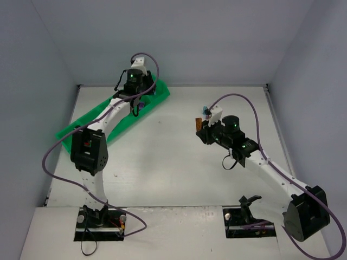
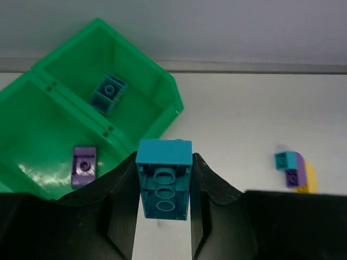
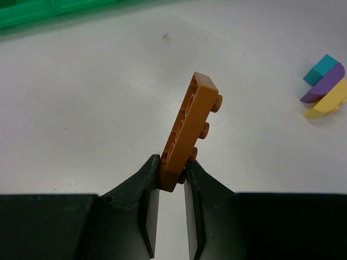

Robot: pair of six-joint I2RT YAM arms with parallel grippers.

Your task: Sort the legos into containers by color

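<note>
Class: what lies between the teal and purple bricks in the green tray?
A green divider wall stands between teal brick and purple brick: left wrist view.

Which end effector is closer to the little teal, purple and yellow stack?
Right. The right end effector, gripping a brown brick, is beside the stack; the left end effector, holding a teal brick, is by the green tray.
</note>
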